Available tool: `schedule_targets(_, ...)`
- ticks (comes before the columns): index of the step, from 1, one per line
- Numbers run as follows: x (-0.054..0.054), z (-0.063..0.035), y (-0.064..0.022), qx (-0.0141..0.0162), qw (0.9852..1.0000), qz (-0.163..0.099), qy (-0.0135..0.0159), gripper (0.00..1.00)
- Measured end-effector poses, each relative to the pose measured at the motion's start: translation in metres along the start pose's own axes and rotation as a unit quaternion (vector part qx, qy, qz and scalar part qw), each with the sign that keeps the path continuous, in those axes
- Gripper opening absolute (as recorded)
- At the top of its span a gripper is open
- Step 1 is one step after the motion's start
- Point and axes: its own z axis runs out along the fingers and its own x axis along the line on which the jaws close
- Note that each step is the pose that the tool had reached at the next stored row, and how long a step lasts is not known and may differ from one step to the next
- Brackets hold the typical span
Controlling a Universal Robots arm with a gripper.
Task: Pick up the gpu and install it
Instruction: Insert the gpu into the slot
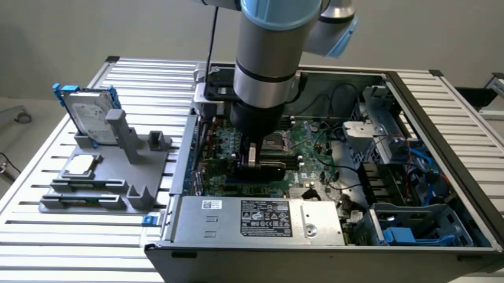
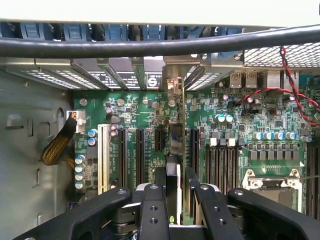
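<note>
Wrist view gives you the gpu (image 2: 172, 186) edge-on, a thin dark card standing upright between the two fingers (image 2: 160, 180) of the hand (image 2: 175, 174), which is closed on it from both sides. The card points away from the hand toward the rear wall of the case, parallel with the long black slots (image 2: 122, 155) on the green motherboard (image 2: 240, 120). Whether its lower edge sits in a slot, you cannot tell.

In the exterior view the gpu (image 1: 268, 172) shows you a black rounded cover, directly under the hand (image 1: 254, 160) and low inside the open computer case (image 1: 409, 82). The silver power supply (image 1: 260, 218) lies near it. On the exterior view's left, on the table (image 1: 39, 242), a grey holder (image 1: 118, 171) carries a silver hard drive (image 1: 87, 112) in a blue frame, well apart from the hand.
</note>
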Motion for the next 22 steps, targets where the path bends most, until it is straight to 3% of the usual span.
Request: schedule_targets(22,-0.0005,0.0041,-0.0004,0.0001,1.0000,0.000,-0.0004,0.27)
